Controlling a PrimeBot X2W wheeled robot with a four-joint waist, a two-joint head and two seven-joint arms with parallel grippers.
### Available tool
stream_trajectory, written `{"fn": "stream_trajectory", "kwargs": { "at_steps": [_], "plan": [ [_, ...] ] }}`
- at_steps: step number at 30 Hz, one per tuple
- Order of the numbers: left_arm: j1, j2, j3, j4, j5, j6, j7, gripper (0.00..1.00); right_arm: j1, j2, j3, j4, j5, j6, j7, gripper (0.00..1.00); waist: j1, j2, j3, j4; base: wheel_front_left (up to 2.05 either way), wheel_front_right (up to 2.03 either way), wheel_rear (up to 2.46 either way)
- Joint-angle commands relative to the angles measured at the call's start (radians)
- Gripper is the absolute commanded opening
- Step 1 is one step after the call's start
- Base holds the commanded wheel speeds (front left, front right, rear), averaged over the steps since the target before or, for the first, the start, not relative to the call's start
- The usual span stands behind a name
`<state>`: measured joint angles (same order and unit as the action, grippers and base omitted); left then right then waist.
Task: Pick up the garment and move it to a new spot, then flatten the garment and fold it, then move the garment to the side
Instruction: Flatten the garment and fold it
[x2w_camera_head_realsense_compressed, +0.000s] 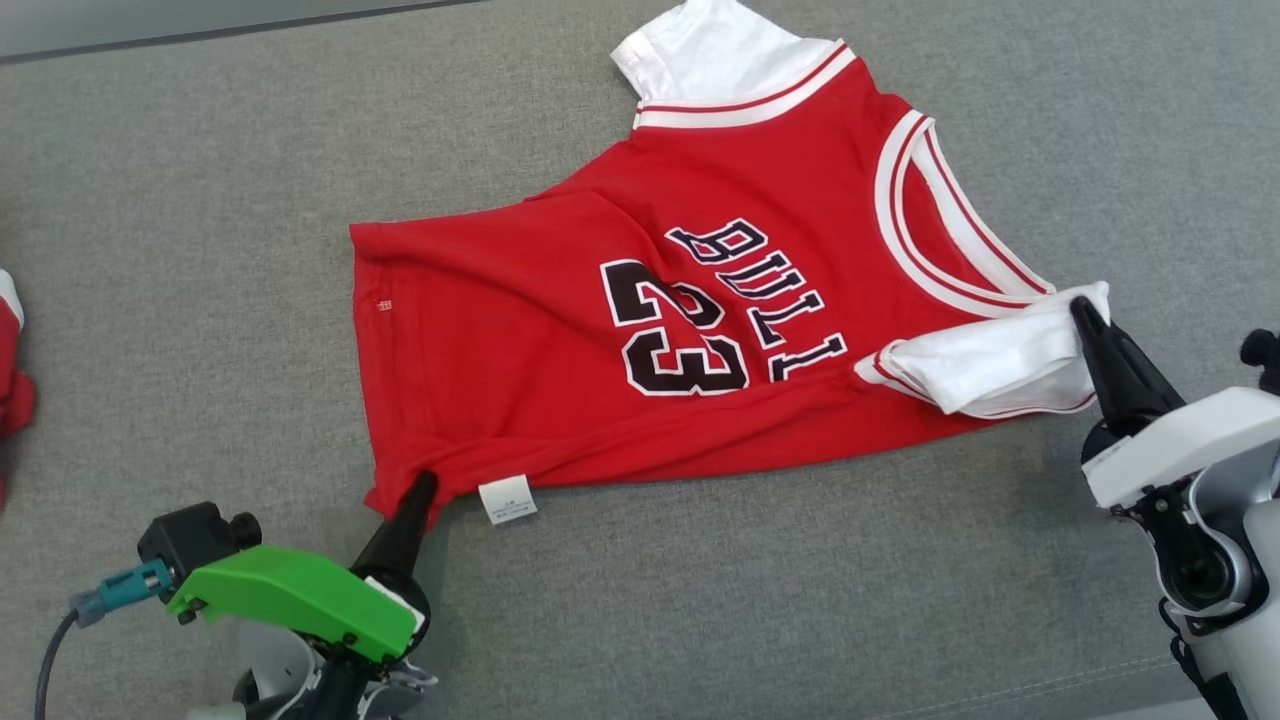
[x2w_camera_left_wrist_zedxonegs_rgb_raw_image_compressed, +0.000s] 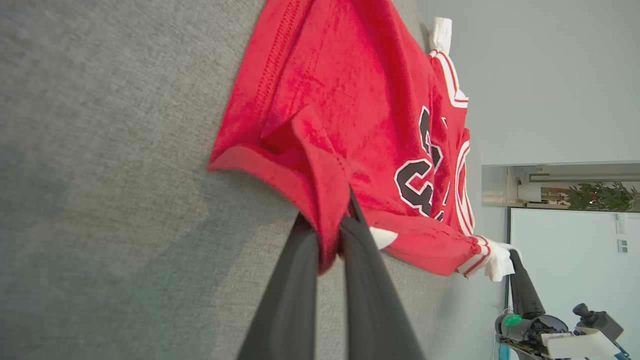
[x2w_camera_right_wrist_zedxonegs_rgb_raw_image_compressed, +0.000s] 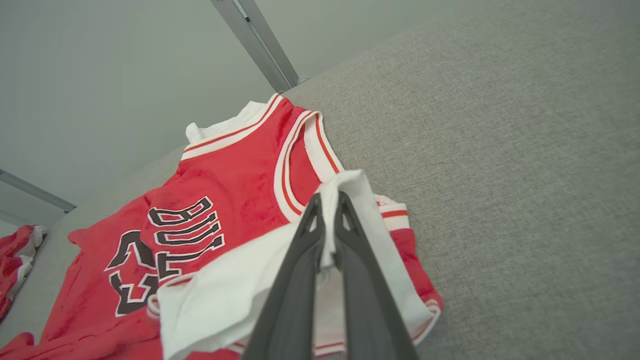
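Our left gripper, lower left, slants upward, pinched tight on the hem of the red jersey; our right gripper, at right, clamps its white sleeve. Print reads "BULL", "23".

You have bright, even, diffuse light in all three views. The red-and-white basketball jersey throws only a thin, soft shadow onto the grey woven fabric surface. In your left wrist view a broad dim patch darkens that surface at lower left, and the left gripper shows its long dark fingers soft and out of focus.
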<state>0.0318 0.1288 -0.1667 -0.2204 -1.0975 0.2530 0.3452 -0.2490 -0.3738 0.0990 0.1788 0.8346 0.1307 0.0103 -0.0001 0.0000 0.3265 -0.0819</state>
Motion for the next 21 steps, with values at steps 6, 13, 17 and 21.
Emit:
{"fn": "stream_trajectory", "kwargs": {
  "at_steps": [6,13,17,21],
  "plan": [
    [-0.062,0.019,0.018,0.018,0.013,0.019,0.011,0.00,-0.092,-0.001,0.072,0.076,-0.073,0.000,0.017,0.00,0.0001,0.0000,0.025,-0.002,0.00,0.00,0.00],
    [-0.075,0.025,0.050,-0.001,0.020,0.049,-0.006,1.00,-0.154,-0.030,0.137,0.104,-0.127,0.000,-0.022,1.00,0.0001,0.0000,0.033,-0.006,0.00,0.00,0.00],
    [-0.078,0.027,0.091,-0.021,0.023,0.050,-0.043,1.00,-0.142,-0.067,0.126,0.080,-0.142,0.000,-0.063,1.00,0.0001,0.0000,0.031,-0.005,0.00,0.00,0.00],
    [-0.029,0.061,0.079,-0.027,0.056,0.026,-0.049,1.00,-0.078,-0.115,0.106,0.029,-0.176,0.000,-0.059,1.00,0.0001,0.0000,0.027,-0.013,0.00,0.00,0.00]
  ]
}}
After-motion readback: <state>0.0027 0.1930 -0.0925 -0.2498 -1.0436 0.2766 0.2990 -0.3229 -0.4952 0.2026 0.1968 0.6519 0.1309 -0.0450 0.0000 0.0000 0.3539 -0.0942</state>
